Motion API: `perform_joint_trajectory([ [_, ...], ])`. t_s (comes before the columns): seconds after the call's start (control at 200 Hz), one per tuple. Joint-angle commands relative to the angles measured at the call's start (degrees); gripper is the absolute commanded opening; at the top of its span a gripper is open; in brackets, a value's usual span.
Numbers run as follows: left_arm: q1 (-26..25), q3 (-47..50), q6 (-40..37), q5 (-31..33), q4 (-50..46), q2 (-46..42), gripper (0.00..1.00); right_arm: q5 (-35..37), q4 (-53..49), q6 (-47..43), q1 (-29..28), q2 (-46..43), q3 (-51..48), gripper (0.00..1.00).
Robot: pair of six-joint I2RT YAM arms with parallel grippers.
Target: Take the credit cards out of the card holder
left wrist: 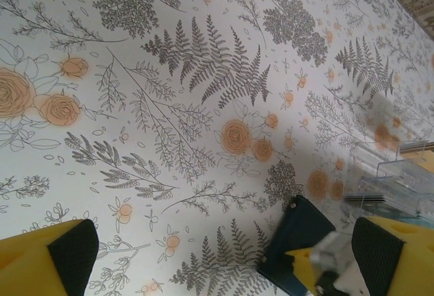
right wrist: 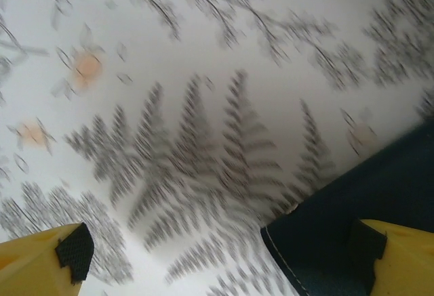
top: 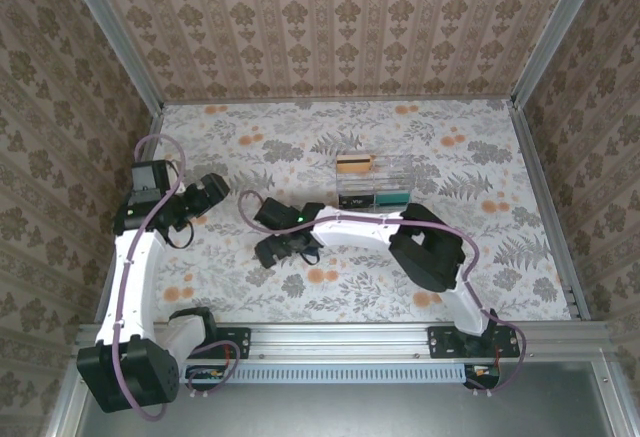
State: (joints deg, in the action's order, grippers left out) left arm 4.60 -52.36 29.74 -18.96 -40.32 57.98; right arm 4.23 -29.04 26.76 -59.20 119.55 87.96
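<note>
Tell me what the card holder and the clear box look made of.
Card holder: matte navy fabric or faux leather, probably; a pale stitched seam follows its edge. Clear box: transparent hard plastic, likely acrylic, glossy; the floral table shows through its bright-edged walls.

Tabletop (left wrist: 169,106) lies open around the card holder (left wrist: 298,228), except the clear box (left wrist: 400,177) standing near it

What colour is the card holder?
The card holder is dark navy blue; right wrist view shows it best.
</note>
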Motion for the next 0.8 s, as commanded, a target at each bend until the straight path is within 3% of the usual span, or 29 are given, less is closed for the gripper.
perform_joint_trajectory([
  [0.0,0.4,1.0,-0.3,-1.7,1.5,0.7,1.00,-0.2,-3.2,-0.5,2.0,-4.8,-6.1,1.00],
  [0.16,-0.1,2.1,0.4,-2.2,3.1,1.8,1.00,0.6,-3.8,-0.5,3.2,-9.8,-11.3,1.00],
  [0.315,-1.4,2.4,0.7,-1.7,3.9,3.0,1.00,4.2,-5.9,1.3,3.2,-12.0,-8.3,0.99],
  [0.51,-2.9,2.2,0.8,-1.7,4.1,3.5,1.00,10.7,-11.3,1.1,4.9,-10.4,-4.7,0.83],
  [0.795,-4.4,3.0,1.4,-1.4,4.6,3.3,1.00,12.4,-11.8,-5.2,8.3,-7.5,-4.2,0.60],
])
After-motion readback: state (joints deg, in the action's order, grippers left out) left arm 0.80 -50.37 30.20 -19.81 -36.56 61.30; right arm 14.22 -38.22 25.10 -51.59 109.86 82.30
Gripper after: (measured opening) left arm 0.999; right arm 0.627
